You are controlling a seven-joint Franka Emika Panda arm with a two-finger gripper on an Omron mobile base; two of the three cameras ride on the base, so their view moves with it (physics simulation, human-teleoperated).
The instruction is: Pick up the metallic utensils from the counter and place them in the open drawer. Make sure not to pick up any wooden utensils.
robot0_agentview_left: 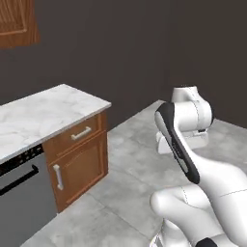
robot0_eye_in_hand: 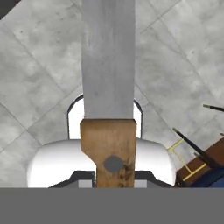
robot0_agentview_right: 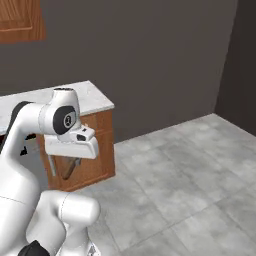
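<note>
Hand (robot0_agentview_right: 70, 165) hangs below the white wrist, out over the grey tiled floor (robot0_agentview_right: 185, 170), in front of the right end of the desk (robot0_agentview_left: 46, 113). It is clamped on the knife (robot0_eye_in_hand: 108, 87): in the hand view the grey metal blade runs straight up the frame away from the camera, and the brown wooden handle with one grey rivet sits at the bottom between the fingers. Jaws narrow, closed on that handle. In the right base view the brown handle pokes down and left from under the wrist, tilted.

Desk: white marble top with grey veins on a brown wooden base, seen at far left. Beneath its right end, a shut drawer front with a metal handle (robot0_agentview_left: 81, 133), and below that a cabinet door (robot0_agentview_left: 79, 169) with an upright handle. A grey dishwasher front (robot0_agentview_left: 21, 198) stands just left of the door.
</note>
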